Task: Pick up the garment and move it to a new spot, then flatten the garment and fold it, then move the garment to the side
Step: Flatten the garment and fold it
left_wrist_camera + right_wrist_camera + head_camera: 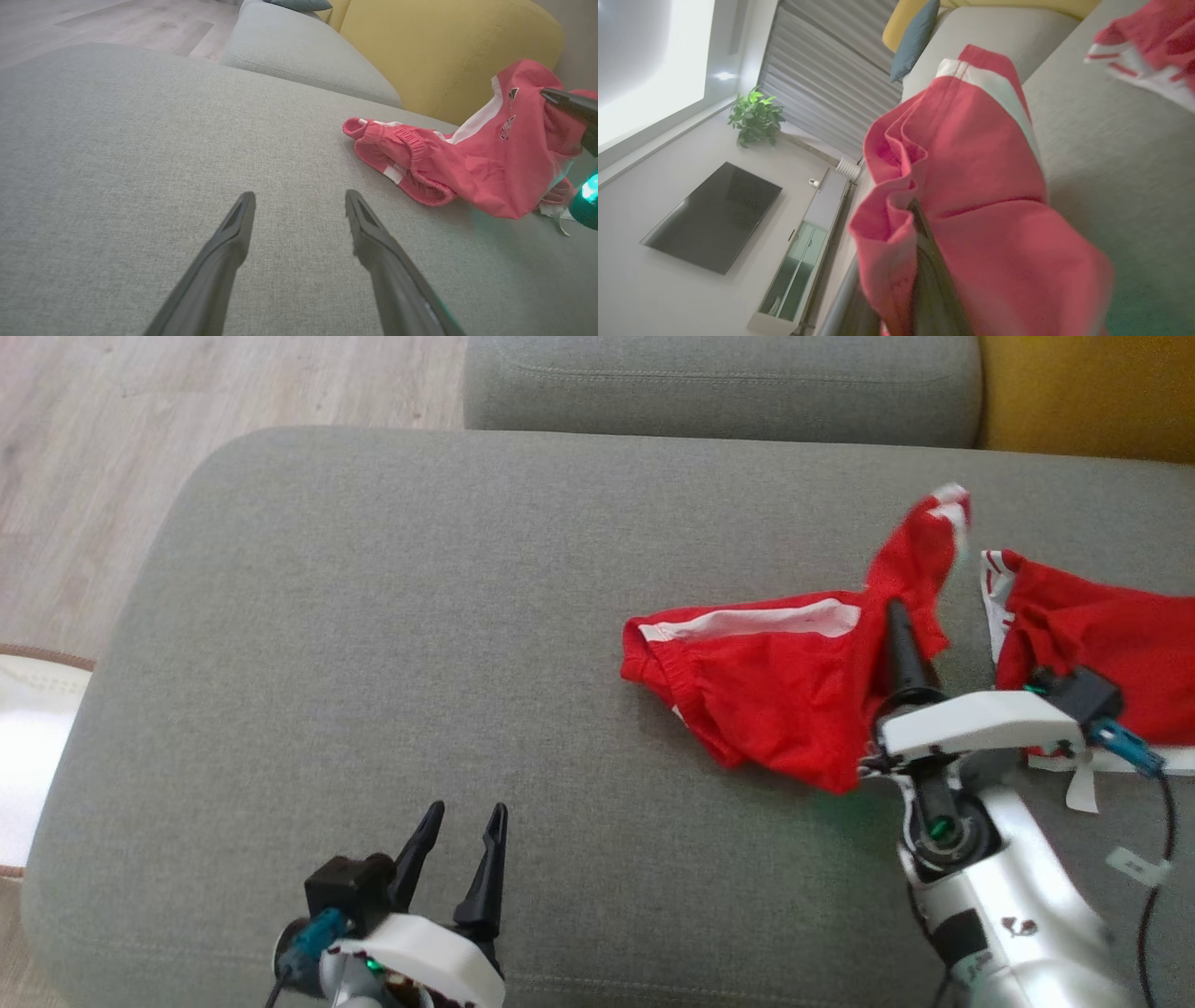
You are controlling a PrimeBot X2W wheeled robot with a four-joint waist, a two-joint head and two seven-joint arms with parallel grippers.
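Your right jaws are pinched shut on the red shorts [766, 681], holding one leg up off the grey cushion [420, 616] while the waistband end rests on it. Just right of the shorts lies a second red garment [1102, 635] — close, crowding that side. Your left jaws stand wide, well left of the shorts — low over bare cushion.

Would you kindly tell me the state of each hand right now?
Left hand: open, holding nothing.
Right hand: closed on the red garment.
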